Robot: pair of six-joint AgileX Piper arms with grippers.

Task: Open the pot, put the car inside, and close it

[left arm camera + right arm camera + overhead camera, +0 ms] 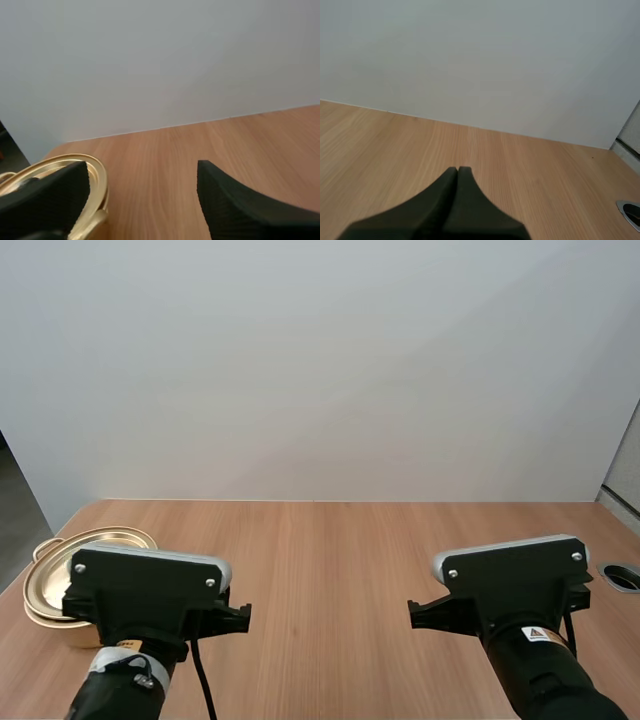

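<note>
Gold pot (48, 578) is sitting at the table's (330, 560) 9 o'clock edge, beside the left gripper (142, 170), which is hanging spread. Right gripper (457, 172) is resting pressed together. Left should be centring over the pot's top before pinching, then lifting straight.

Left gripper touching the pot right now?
Cannot tell. In the left wrist view one finger of the open left gripper overlaps the rim of the pot, with neither gap nor contact visible.
</note>
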